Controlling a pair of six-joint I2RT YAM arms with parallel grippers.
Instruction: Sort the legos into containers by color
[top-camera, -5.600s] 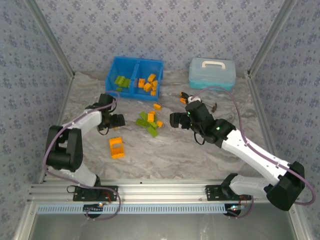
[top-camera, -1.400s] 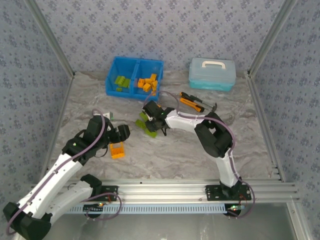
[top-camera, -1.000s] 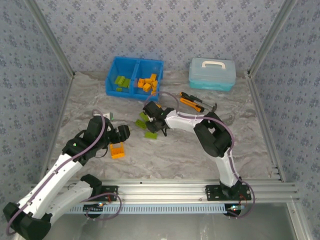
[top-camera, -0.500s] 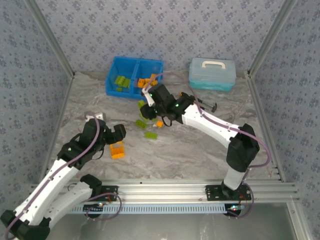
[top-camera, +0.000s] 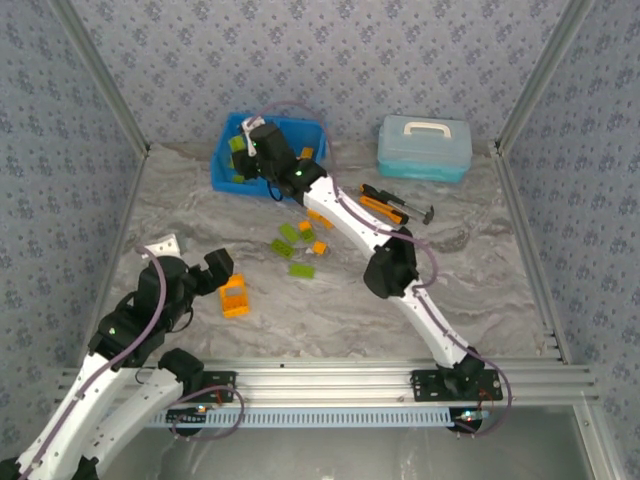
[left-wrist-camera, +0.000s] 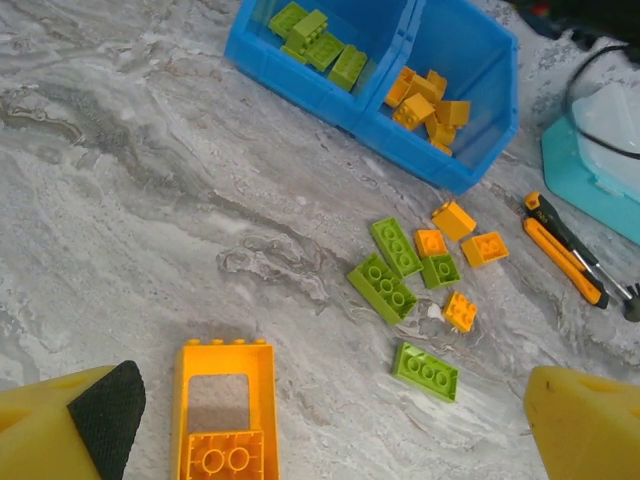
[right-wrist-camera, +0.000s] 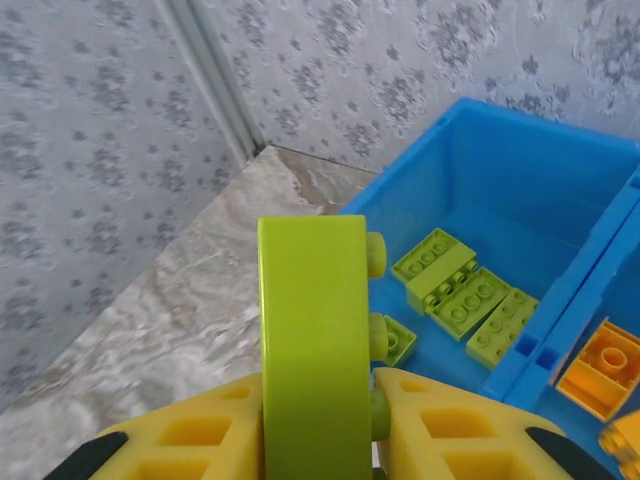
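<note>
Seen from the top external camera, the right arm stretches across the marbled grey tabletop (top-camera: 500, 260) to the bright blue two-compartment plastic bin (top-camera: 232, 185) at the back left. There the right gripper (top-camera: 243, 140) hangs over the left compartment, clamped on a lime green plastic brick (top-camera: 237, 143). The left gripper (top-camera: 190, 255) sits near the front left, spread wide and empty, just beside the large orange plastic block (top-camera: 234, 296). Loose small orange and lime green bricks (top-camera: 298, 245) lie between that block and the bin. A pale blue lidded case with a white handle (top-camera: 425, 147) stands at the back right, with orange-and-black hand tools (top-camera: 385, 205) in front of it. Grey patterned walls and aluminium posts close the space. The left wrist camera sorts out the detail: sorted lime bricks (left-wrist-camera: 315, 40) fill the left compartment and sorted orange bricks (left-wrist-camera: 430, 100) the right one. Four lime and four orange pieces are still loose on the tabletop. The yellow fingers (left-wrist-camera: 585, 425) stand far apart, gripping nothing. The right wrist camera shows the held brick on edge between yellow fingers, studs facing right, with the left compartment beyond it.
</note>
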